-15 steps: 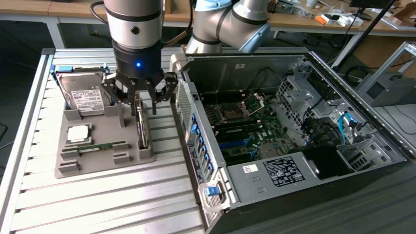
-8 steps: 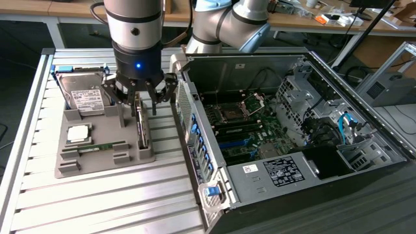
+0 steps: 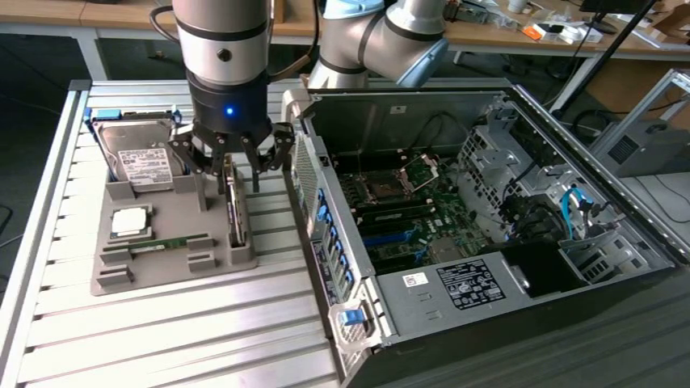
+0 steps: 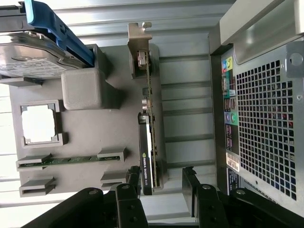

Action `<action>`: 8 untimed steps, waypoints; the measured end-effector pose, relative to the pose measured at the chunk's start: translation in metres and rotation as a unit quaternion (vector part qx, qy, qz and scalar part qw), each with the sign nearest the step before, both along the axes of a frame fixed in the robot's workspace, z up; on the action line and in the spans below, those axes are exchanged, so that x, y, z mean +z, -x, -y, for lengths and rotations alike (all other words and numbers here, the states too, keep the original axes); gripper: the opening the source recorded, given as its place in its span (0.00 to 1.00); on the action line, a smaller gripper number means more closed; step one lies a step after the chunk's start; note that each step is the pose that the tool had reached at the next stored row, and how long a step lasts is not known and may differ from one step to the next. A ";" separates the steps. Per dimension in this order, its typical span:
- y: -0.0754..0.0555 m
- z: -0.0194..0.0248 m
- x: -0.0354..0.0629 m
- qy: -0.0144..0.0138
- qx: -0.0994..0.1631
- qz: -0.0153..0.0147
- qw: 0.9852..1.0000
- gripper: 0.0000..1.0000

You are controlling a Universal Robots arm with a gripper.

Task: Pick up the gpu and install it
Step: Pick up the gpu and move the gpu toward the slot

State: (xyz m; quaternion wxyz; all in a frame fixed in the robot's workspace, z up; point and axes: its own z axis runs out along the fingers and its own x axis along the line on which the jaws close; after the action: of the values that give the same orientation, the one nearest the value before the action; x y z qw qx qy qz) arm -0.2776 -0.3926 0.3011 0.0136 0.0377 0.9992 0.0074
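The gpu (image 3: pixel 235 212) stands on edge in a slot along the side of the grey holder tray (image 3: pixel 161 271) nearest the computer case. In the wrist view the gpu (image 4: pixel 147 123) is a thin dark card with a metal bracket at its far end. My gripper (image 3: pixel 233 171) hangs just above the card's rear end, open. From the wrist, the gripper (image 4: pixel 161 183) straddles the card's near end, with one of the fingers (image 4: pixel 133 183) close to the card and the other farther off. I see no contact with the card.
The tray also holds a hard drive (image 3: pixel 145 162) in a blue caddy, a CPU (image 3: pixel 131 220) and a RAM stick (image 3: pixel 164 244). The open computer case (image 3: pixel 464 210) lies on the exterior view's right, its rear panel (image 4: pixel 266 118) close to the tray.
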 end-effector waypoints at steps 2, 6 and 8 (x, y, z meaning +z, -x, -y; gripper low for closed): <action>0.000 0.0000 -0.0022 0.000 0.000 0.000 1.000 0.48; 0.000 0.0000 -0.0047 0.000 0.000 0.000 1.000 0.48; 0.000 0.0000 -0.0049 0.000 0.000 0.000 1.000 0.48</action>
State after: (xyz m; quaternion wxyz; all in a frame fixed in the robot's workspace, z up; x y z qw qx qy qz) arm -0.2776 -0.3926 0.2962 0.0136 0.0377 0.9992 0.0074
